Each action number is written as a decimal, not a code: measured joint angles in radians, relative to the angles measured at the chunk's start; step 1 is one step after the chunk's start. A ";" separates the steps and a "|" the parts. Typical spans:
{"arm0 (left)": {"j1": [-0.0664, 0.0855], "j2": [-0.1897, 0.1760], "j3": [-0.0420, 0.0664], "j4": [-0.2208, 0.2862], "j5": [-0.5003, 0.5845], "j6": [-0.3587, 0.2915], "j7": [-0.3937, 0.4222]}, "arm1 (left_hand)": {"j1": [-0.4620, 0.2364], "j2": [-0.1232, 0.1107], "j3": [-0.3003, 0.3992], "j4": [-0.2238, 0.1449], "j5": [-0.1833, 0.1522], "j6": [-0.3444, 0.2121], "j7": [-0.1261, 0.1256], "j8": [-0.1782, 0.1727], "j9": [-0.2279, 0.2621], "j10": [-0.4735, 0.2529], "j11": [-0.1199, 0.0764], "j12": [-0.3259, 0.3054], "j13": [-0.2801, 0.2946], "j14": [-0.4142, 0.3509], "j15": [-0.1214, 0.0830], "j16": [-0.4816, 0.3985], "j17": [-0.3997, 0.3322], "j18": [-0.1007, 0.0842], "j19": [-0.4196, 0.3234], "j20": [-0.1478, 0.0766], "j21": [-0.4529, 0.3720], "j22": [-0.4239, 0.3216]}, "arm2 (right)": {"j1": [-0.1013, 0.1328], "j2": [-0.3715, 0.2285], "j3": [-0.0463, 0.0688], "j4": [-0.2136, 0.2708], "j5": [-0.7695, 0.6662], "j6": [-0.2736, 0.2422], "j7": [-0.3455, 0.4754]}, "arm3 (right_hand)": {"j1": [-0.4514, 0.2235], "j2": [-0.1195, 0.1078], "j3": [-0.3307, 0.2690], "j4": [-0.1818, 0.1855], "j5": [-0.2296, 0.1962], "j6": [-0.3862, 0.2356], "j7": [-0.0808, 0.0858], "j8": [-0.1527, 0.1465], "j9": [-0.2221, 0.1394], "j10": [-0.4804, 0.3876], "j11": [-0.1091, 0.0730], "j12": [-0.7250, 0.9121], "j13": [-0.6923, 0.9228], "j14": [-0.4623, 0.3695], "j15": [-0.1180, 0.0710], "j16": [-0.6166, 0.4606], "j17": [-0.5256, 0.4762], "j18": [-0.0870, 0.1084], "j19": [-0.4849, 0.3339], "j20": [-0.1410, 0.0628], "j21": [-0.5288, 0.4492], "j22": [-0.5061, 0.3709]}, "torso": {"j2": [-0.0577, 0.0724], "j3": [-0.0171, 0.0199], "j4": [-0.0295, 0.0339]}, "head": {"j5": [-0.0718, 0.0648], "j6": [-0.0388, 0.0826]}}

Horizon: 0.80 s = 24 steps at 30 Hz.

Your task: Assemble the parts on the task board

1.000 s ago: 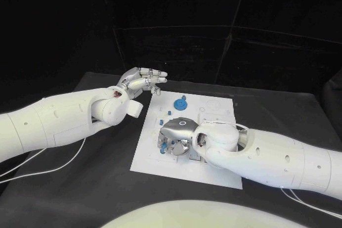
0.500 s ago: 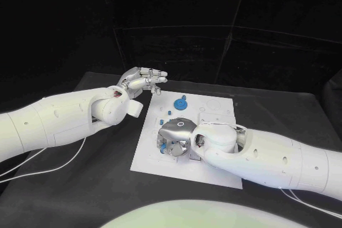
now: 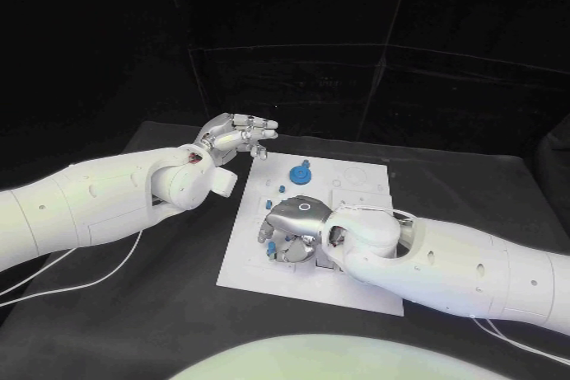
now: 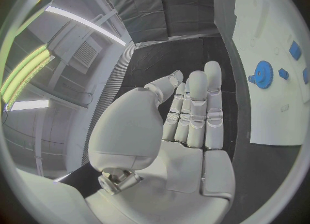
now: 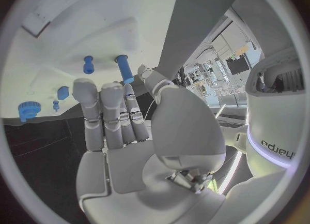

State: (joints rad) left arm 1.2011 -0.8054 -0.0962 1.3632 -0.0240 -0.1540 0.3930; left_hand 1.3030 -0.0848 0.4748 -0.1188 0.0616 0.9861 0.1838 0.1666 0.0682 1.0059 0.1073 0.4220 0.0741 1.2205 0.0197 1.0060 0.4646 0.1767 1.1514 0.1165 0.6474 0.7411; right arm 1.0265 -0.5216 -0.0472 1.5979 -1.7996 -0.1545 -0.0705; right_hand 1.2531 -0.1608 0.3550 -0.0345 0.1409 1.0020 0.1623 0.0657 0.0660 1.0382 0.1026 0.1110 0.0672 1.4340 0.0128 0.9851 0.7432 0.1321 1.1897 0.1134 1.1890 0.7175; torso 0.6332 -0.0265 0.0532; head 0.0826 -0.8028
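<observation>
Head view: right hand (image 3: 297, 227), empty with fingers apart, had opened wider over the task board (image 3: 357, 182)'s blue peg (image 5: 124, 69); grasp judged pending.

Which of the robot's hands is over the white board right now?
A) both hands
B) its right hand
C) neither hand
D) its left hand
B: the right hand hangs over the middle of the white board among the small blue pieces, while the left hand is off the board's far left corner, above the black table.

L hand (image 3: 238, 133), R hand (image 3: 297, 223) open.
</observation>
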 measured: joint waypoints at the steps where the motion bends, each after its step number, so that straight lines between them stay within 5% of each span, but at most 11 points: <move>1: 0.000 0.000 0.000 0.000 0.000 0.000 0.000 | 0.000 0.000 0.000 0.000 0.000 0.000 0.000 0.000 0.000 0.000 0.000 0.000 0.000 0.000 0.000 0.000 0.000 0.000 0.000 0.000 0.000 -0.001 | 0.000 -0.010 0.000 0.007 0.006 -0.013 0.003 | -0.001 0.001 -0.017 0.004 0.002 -0.012 0.001 0.000 0.000 -0.014 0.003 0.006 0.001 -0.008 0.000 -0.016 -0.021 0.009 -0.009 0.001 -0.011 -0.018 | 0.000 0.0001 0.0000 | -0.001 0.000; 6: 0.000 -0.003 0.000 -0.002 0.000 0.001 -0.001 | 0.000 0.000 0.000 0.000 0.000 0.000 0.000 0.000 0.000 0.000 0.000 0.000 0.000 0.000 0.000 0.000 0.000 0.000 0.000 0.000 0.000 -0.001 | -0.001 -0.081 0.000 0.048 0.045 -0.094 0.015 | 0.008 0.009 -0.105 0.023 0.006 -0.040 0.004 0.000 0.001 -0.065 0.008 0.046 0.006 -0.023 0.001 -0.065 -0.090 0.016 -0.030 0.004 -0.052 -0.084 | 0.000 0.0018 -0.0028 | -0.003 0.001; 10: 0.000 -0.005 0.000 -0.002 0.000 0.002 -0.002 | 0.000 0.000 0.000 0.000 0.000 0.000 0.000 0.000 0.000 -0.007 0.001 0.000 0.000 0.000 0.000 0.000 0.000 0.000 0.000 0.000 0.000 -0.001 | 0.004 -0.160 0.002 0.090 0.101 -0.149 0.021 | 0.026 0.027 -0.139 0.030 0.016 -0.036 0.008 0.004 0.004 -0.061 0.005 0.086 0.013 -0.023 0.001 -0.058 -0.085 0.016 -0.029 0.004 -0.051 -0.075 | -0.002 0.0006 -0.0035 | -0.018 0.008; 16: 0.000 -0.012 0.000 0.002 0.000 0.003 -0.002 | 0.000 0.000 0.000 0.000 0.000 0.000 0.000 0.000 0.000 -0.007 0.000 0.000 0.000 0.000 0.000 0.000 0.000 0.000 0.000 0.000 0.000 -0.001 | 0.034 -0.332 0.006 0.153 0.283 -0.185 0.012 | 0.040 0.052 -0.155 0.040 0.035 0.023 -0.015 0.028 0.011 0.178 -0.039 0.245 0.072 0.032 -0.028 0.079 0.078 0.015 0.084 -0.019 0.057 0.121 | -0.006 -0.0023 -0.0065 | -0.059 0.019; 18: 0.000 -0.016 0.000 0.005 0.000 0.003 -0.003 | 0.000 0.000 0.000 0.000 0.000 0.000 0.000 0.000 0.000 -0.007 0.000 0.000 0.000 0.000 0.000 0.000 0.000 0.000 0.000 0.000 0.000 -0.001 | 0.037 -0.384 0.006 0.172 0.344 -0.187 -0.003 | 0.036 0.048 -0.177 0.043 0.045 0.031 -0.029 0.043 0.013 0.241 -0.061 0.325 0.123 0.033 -0.046 0.130 0.141 -0.009 0.123 -0.037 0.098 0.194 | -0.008 -0.0031 -0.0092 | -0.077 0.021; 22: 0.000 -0.021 0.000 0.009 0.000 0.003 -0.003 | 0.000 0.000 0.000 0.000 0.000 0.000 0.000 0.000 0.000 -0.007 0.000 0.000 0.000 0.000 0.000 0.000 0.000 0.000 0.000 0.000 0.000 -0.001 | 0.041 -0.486 0.004 0.210 0.460 -0.187 -0.066 | -0.006 0.048 -0.242 0.080 0.072 0.025 -0.050 0.090 0.023 0.265 -0.074 0.604 0.388 0.033 -0.058 0.260 0.309 -0.024 0.167 -0.064 0.160 0.301 | -0.012 -0.0047 -0.0169 | -0.112 0.026; 24: 0.000 -0.021 0.000 0.010 0.000 0.003 -0.003 | 0.000 0.000 0.000 0.000 0.000 0.000 0.000 0.000 0.000 -0.007 0.000 0.000 0.000 0.000 0.000 0.000 0.000 0.000 0.000 0.000 0.000 -0.001 | 0.041 -0.510 0.004 0.223 0.496 -0.187 -0.099 | -0.016 0.053 -0.274 0.095 0.078 0.020 -0.055 0.121 0.029 0.262 -0.077 0.774 0.576 0.029 -0.061 0.300 0.361 -0.024 0.178 -0.060 0.177 0.332 | -0.014 -0.0048 -0.0220 | -0.122 0.026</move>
State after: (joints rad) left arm 1.2010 -0.8262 -0.0965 1.3732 -0.0239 -0.1514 0.3900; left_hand 1.3030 -0.0847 0.4748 -0.1188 0.0616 0.9861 0.1837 0.1666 0.0683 0.9986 0.1072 0.4220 0.0743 1.2205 0.0197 1.0061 0.4647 0.1766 1.1515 0.1165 0.6474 0.7405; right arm 1.0679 -1.0320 -0.0437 1.8210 -1.3040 -0.3418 -0.1693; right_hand 1.2373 -0.1080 0.0811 0.0608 0.2192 1.0217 0.1073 0.1862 0.0951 1.3000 0.0258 0.8851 0.6429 1.4633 -0.0486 1.2856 1.1045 0.1079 1.3681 0.0529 1.3657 1.0495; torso 0.6190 -0.0313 0.0313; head -0.0394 -0.7765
